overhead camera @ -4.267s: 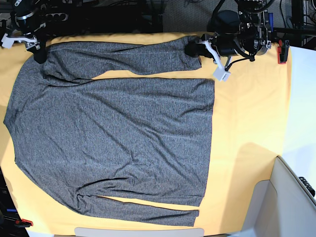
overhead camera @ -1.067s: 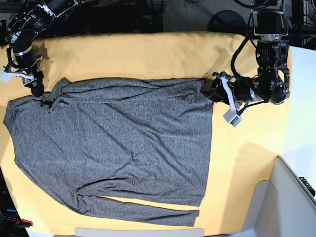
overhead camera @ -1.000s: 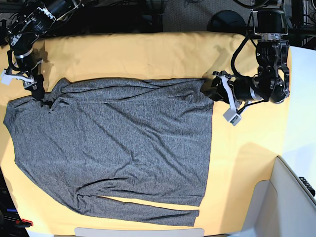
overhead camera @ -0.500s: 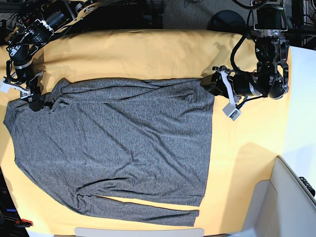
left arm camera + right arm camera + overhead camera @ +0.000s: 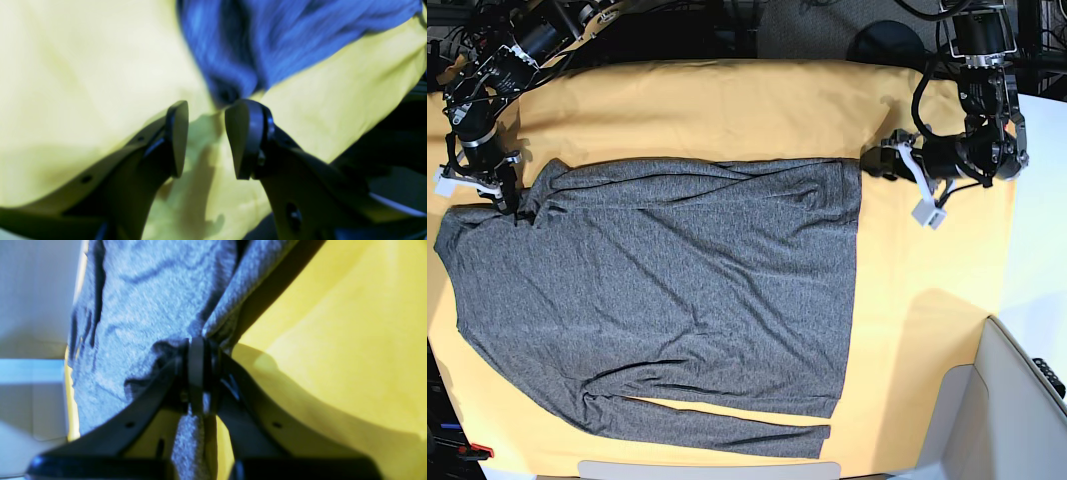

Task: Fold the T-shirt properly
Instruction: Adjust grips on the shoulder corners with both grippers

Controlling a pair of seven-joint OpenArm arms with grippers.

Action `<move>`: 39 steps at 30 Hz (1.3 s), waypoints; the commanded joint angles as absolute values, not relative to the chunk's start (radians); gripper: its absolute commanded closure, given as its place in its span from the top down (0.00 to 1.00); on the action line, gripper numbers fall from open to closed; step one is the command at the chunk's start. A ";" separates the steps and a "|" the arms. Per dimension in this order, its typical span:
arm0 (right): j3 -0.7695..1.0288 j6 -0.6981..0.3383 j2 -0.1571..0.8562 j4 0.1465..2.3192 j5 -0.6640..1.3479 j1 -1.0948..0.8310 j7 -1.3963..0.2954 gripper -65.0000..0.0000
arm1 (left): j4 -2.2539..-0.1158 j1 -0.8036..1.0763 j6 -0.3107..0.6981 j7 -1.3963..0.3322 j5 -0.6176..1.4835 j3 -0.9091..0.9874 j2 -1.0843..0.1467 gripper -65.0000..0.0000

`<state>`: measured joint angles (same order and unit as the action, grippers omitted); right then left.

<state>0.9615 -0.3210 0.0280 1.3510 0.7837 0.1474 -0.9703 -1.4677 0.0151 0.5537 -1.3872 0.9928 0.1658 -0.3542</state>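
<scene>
Left gripper (image 5: 206, 140) is spread and empty beside the hem; right gripper (image 5: 199, 373) is pressed together, pinching the T-shirt (image 5: 667, 290).

One sleeve seems folded in over the body already, so this fold looks nearly finished; next the left gripper should close on the corner at the hem, and the other sleeve, lying along the near edge, needs the same fold. Shirt is dark grey heathered knit, thin and softly wrinkled, spread flat on the yellow-orange cloth (image 5: 727, 110).
</scene>
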 commanded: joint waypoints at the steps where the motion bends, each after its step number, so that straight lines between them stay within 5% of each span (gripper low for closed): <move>1: 0.949 -0.308 0.019 1.346 0.806 0.156 -0.998 0.00 | -1.468 -0.004 0.553 -1.396 1.003 0.173 -0.363 0.35; 9: 0.941 -0.249 0.028 1.359 0.805 0.159 -0.997 0.00 | -1.360 -0.013 0.555 -1.396 1.006 0.168 -0.328 0.43; 39: 0.924 -0.209 0.033 1.432 0.805 0.150 -0.997 0.00 | -1.363 -0.039 0.550 -1.396 1.148 0.163 -0.309 0.44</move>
<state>0.9287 -0.2043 0.0193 1.4147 0.7841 0.1410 -0.9989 -1.3487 -0.0280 0.5529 -1.3865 1.1381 0.1646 -0.3012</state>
